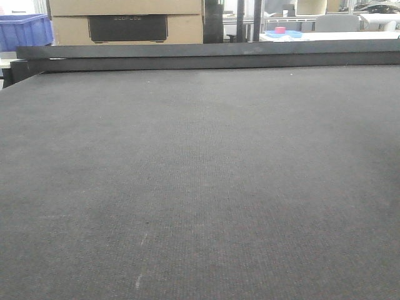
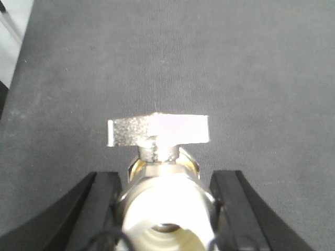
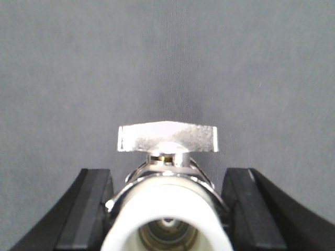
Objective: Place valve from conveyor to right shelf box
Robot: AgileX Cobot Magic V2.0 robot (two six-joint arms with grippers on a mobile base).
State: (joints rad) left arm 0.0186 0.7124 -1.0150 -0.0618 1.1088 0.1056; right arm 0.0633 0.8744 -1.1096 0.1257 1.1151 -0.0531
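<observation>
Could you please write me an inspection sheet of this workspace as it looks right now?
Surface: dark grey woven conveyor belt, nothing on it in the front view.
Job's things: one chrome metal valve with a flat butterfly handle and a white end in each wrist view, left valve and right valve.
Clutter: nothing seen.
Grippers: black left gripper and black right gripper, each apparently shut on its valve above the belt.
Cables: nothing seen.
Surroundings: brown cardboard boxes, blue plastic crate and small red object beyond the belt's far edge.
</observation>
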